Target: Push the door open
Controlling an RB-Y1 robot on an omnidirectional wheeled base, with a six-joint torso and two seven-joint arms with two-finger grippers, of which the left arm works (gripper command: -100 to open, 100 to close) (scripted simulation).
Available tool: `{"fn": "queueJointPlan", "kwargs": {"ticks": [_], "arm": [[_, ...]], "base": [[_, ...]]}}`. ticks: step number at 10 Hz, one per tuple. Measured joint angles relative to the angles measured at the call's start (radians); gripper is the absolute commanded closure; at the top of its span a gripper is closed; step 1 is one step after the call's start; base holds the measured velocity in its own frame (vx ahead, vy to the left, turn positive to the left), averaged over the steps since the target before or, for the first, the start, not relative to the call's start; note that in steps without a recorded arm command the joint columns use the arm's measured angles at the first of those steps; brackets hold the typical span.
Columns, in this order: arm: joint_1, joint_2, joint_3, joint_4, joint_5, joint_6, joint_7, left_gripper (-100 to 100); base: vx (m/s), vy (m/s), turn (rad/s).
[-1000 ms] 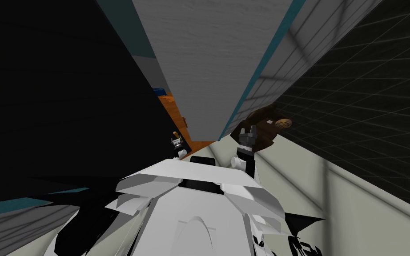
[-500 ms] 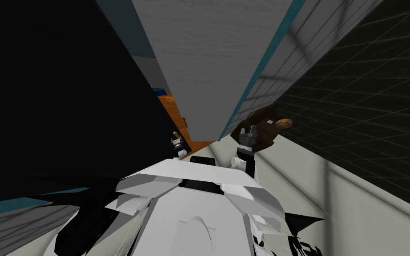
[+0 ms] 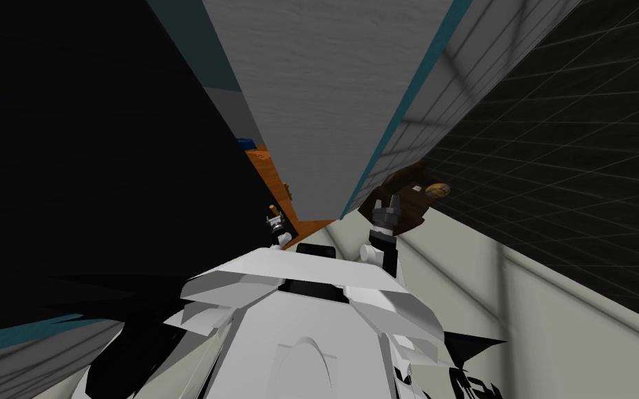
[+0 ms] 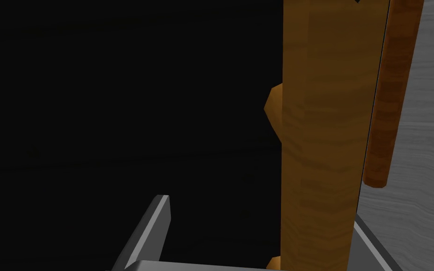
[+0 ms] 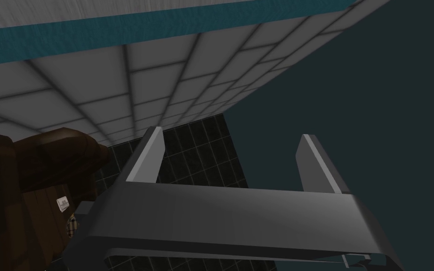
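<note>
Left wrist view is showing the left claw [image 4: 258,207] with its two fingers spread wide. The door's handle, an orange-brown wooden bar, is standing upright in the gap between them. It is sitting far over toward one finger [image 4: 369,242] and covering that finger's tip, while the other finger [image 4: 152,226] is standing well apart from the wood against a black area [image 4: 117,94]. Whether the hidden finger is touching the handle I cannot tell. A small rounded knob [image 4: 272,113] is sticking out of the handle on the side facing the open gap, farther out than the fingertips. On the handle's other side a darker brown bar [image 4: 390,94] is running alongside it, with a grey wall [image 4: 432,141] just past that.

Seen from the head, the handle [image 3: 276,173] is lying just ahead of the left claw [image 3: 274,216].

The right claw [image 5: 232,155] is hanging with its fingers parted and nothing between them. A brown lump [image 5: 28,188] is lying just beside one finger, under a grey tiled wall [image 5: 117,84] with a teal band [image 5: 117,28].
</note>
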Motion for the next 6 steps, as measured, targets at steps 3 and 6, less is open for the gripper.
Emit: {"fn": "queueJointPlan", "kwargs": {"ticks": [3,6], "arm": [[0.003,0.0,0.009,-0.015,0.007,0.008,-0.007,100],[0.019,-0.004,0.006,-0.035,0.005,0.01,-0.008,100]], "base": [[0.003,0.011,-0.001],[-0.005,-0.005,0.004]]}}
